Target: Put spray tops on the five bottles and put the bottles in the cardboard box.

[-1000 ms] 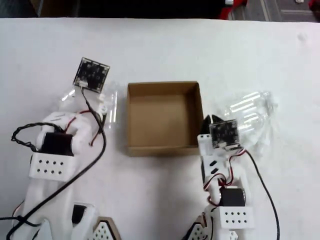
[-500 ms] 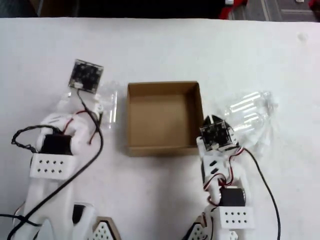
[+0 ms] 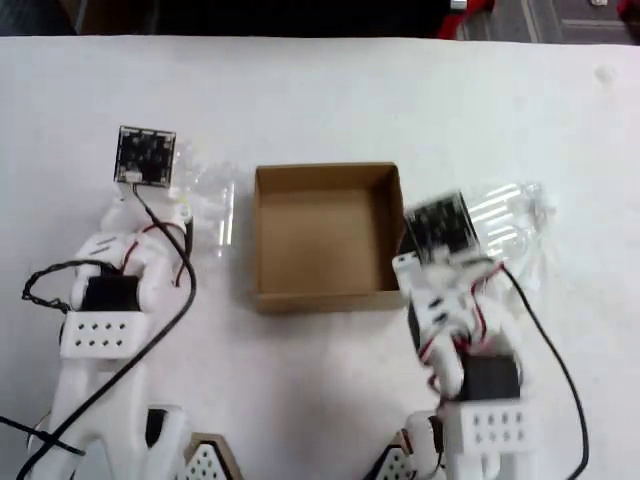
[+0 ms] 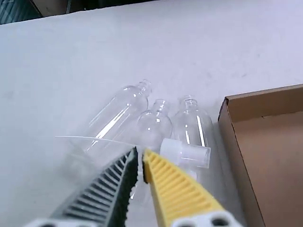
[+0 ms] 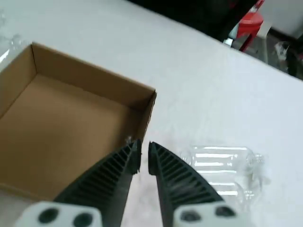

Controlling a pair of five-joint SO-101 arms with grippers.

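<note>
1. The bottles (image 4: 154, 126) are clear plastic, smooth and shiny, with bright streaks of light.
2. The spray top (image 4: 185, 152) is smooth white plastic, a bit dull.
3. The cardboard box (image 3: 325, 240) is brown card, dull and flat-looking.
4. The table (image 3: 400, 100) has a white, dull top that looks a little grainy.
5. The left gripper (image 4: 140, 157) is ribbed plastic, grey and yellow; the right gripper (image 5: 143, 150) is ribbed black plastic.
</note>
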